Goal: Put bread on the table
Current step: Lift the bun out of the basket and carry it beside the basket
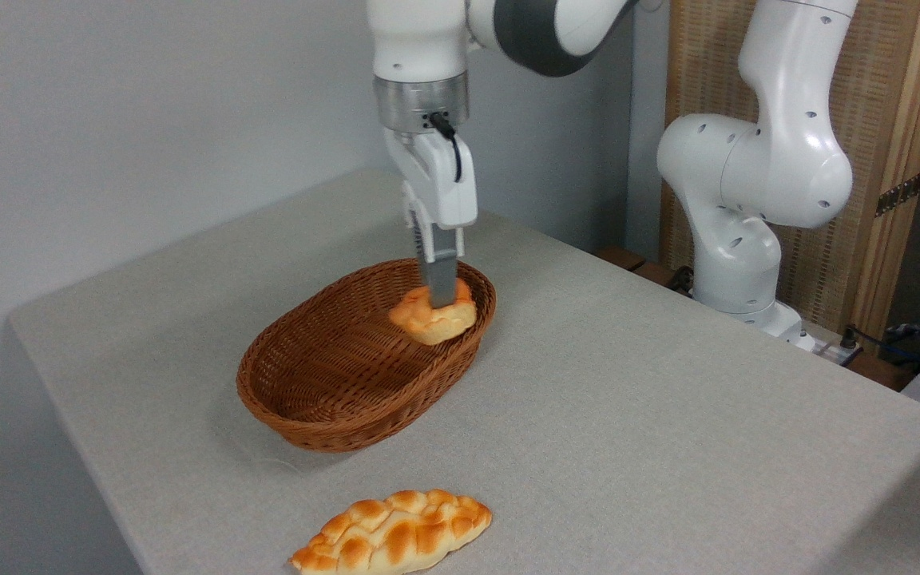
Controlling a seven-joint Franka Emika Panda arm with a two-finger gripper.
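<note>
The bread (pixel 433 318), a small golden-orange knotted bun, hangs in the air over the right end of the brown wicker basket (pixel 324 399), about level with its rim. My gripper (pixel 439 299) comes straight down from above and is shut on the bread's top. Only the near finger shows clearly; the other is behind it. The table (pixel 628 415), covered in light grey cloth, spreads out under the basket and to its right.
A long flat braided loaf (pixel 392 533) lies near the table's front edge. The arm's white base (pixel 747 231) stands at the table's far right, with a wooden screen behind it. A grey wall bounds the left and back.
</note>
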